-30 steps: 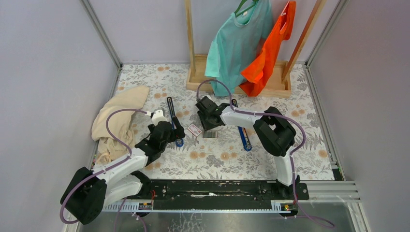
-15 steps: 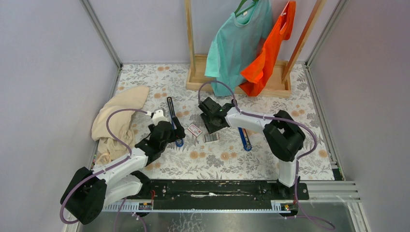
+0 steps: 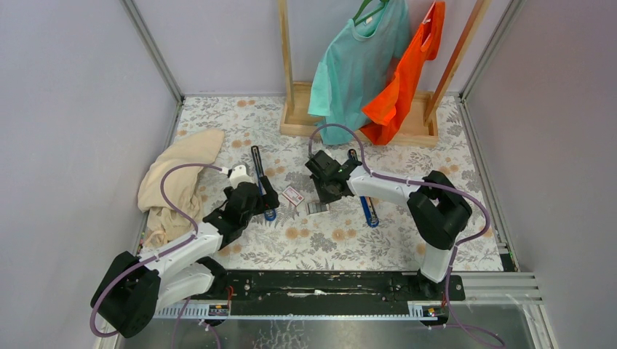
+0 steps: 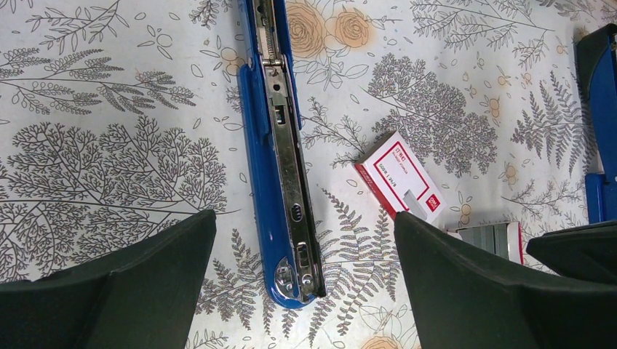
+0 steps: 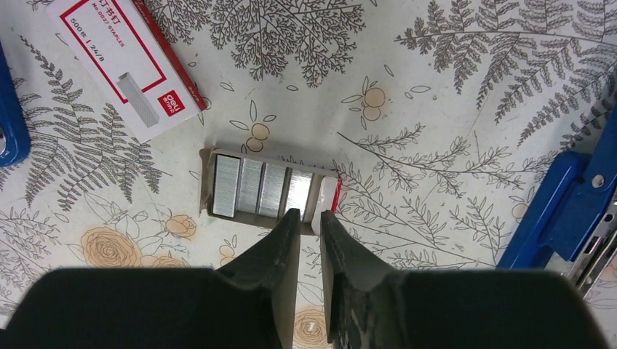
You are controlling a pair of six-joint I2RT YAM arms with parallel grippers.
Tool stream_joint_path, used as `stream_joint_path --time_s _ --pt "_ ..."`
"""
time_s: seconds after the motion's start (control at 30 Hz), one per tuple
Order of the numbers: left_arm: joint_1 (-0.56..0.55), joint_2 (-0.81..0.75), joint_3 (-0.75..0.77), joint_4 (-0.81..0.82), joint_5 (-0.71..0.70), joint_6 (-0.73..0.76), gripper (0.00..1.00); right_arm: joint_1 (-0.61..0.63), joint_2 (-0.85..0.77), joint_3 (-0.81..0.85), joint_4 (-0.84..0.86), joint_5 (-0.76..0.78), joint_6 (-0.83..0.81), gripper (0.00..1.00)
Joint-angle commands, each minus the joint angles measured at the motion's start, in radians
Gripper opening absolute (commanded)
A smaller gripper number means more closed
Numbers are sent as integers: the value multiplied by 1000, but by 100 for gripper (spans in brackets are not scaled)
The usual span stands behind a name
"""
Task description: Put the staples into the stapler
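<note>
Right gripper (image 5: 305, 218), fingers nearly closed and empty, is hovering at the staples (image 5: 263, 187), risking scattering them; left gripper (image 4: 302, 243), open, is straddling the stapler (image 4: 280, 153).

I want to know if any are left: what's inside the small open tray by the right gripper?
The tray holds rows of silvery staples side by side. The right gripper, nearly shut, covers its near edge, so anything there is hidden.

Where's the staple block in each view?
Top: the staples lie mid-table, just in front of the right gripper.
Left wrist: right edge, low, partly hidden behind the right-hand finger.
Right wrist: centre, just beyond the nearly shut jaws.
Shared landmark: the red-and-white staple box, beside the block in all three.
</note>
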Motion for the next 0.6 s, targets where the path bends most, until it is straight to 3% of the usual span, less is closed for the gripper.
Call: stream_joint_path --time_s 0.0,0.57 --pt "8 -9 22 13 3 10 100 11 -12 1 27 -10 51 23" --pt "7 -12 22 17 16 12 100 11 49 13 23 30 82 18"
